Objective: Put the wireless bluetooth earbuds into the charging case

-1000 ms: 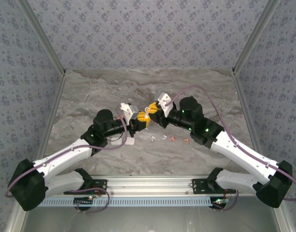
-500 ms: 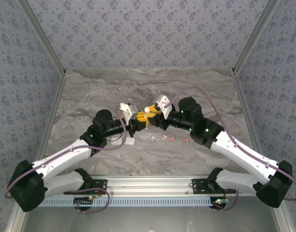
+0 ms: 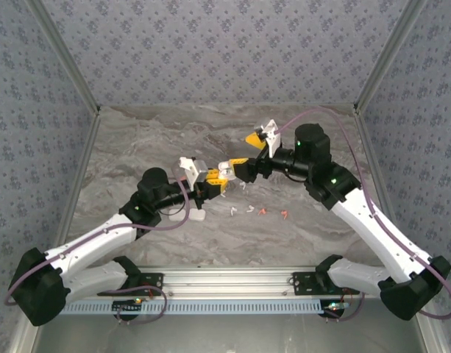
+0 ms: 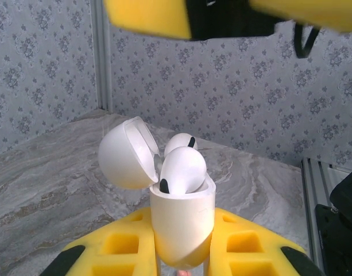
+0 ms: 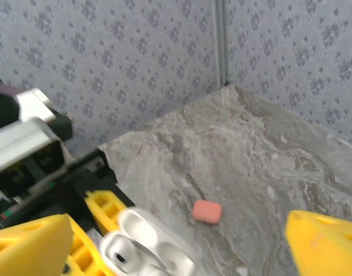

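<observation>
grey marbled tabletop (image 3: 137, 140), blue-grey floral wall panels (image 3: 225, 51) on three sides. left gripper (image 4: 181, 261) clamped on small white glossy charging case (image 4: 181, 221), lid flipped open. two white stemmed earbuds (image 4: 182, 169) seated in case, heads showing. right gripper (image 3: 243, 151) spread wide, empty, just beside case, not touching. on table near arms: several white loose earbuds (image 3: 232, 212), two orange-red loose earbuds (image 3: 263, 212). one small pink case (image 5: 207, 211) lying on table beyond.

The right tool (image 3: 245, 152) crowds the held charging case (image 4: 181, 221); loose earbuds (image 3: 249, 210) litter the table (image 3: 137, 140) nearby.
</observation>
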Controlling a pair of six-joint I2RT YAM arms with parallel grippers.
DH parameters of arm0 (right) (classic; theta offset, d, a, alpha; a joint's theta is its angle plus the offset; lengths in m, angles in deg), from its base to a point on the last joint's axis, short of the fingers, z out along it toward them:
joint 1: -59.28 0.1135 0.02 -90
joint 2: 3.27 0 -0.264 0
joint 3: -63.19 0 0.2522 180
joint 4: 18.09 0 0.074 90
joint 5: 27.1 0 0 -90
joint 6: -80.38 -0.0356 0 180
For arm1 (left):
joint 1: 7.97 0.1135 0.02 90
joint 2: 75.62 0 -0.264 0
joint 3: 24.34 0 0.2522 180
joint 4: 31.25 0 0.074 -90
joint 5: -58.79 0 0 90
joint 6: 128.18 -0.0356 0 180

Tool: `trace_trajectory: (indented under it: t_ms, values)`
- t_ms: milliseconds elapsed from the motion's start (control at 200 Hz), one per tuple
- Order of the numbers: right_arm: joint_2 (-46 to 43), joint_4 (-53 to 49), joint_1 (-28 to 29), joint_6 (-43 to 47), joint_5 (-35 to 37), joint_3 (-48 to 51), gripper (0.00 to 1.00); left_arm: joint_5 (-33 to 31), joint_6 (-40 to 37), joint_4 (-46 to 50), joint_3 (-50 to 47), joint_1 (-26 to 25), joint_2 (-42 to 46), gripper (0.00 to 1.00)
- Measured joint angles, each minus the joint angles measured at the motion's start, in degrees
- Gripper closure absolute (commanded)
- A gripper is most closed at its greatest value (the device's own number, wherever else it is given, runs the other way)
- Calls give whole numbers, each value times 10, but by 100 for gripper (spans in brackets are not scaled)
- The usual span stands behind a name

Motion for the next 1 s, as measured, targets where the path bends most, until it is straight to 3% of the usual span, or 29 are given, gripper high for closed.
trace_trajectory:
  t_ms: [245,475,999]
  values:
    - [68,-47,-17,-38,-113,-7,0,7,0,0,-2,-2,4,100]
    - [75,-51,-5,-45,-171,-22,0,7,0,0,-2,-2,4,100]
    - [59,-117,2,0,-185,-37,0,7,-2,1,-2,-7,4,100]
